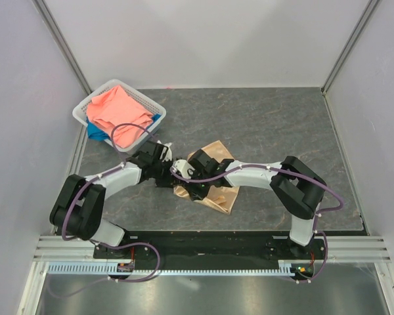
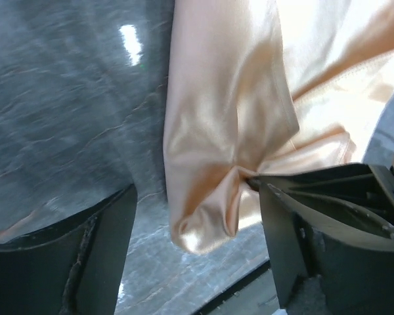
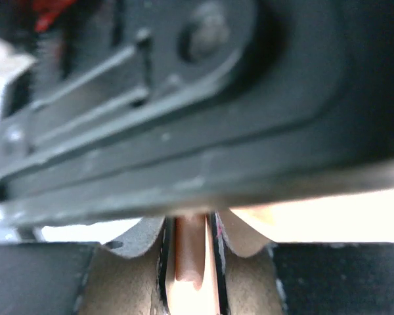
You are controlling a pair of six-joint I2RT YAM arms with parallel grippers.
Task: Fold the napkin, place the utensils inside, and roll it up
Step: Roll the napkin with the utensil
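Your right gripper (image 3: 190, 262) is pinching the napkin (image 1: 222, 199) mid-table, while your left gripper (image 2: 197, 197) has its fingers spread wide either side of a bunched fold.

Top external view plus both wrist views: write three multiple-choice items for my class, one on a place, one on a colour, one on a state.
1. Where on the table does the basket stand? A) far left corner B) near right corner C) centre
2. What colour is the uppermost cloth in the basket? A) green B) black C) coral-pink
3. What is the right gripper doing? A) wide open B) shut on the napkin C) gripping the basket
Answers: 1 A, the top view shows it at the far left corner; 2 C, it is coral-pink, over a blue cloth; 3 B, the right wrist view shows peach cloth pinched in it.
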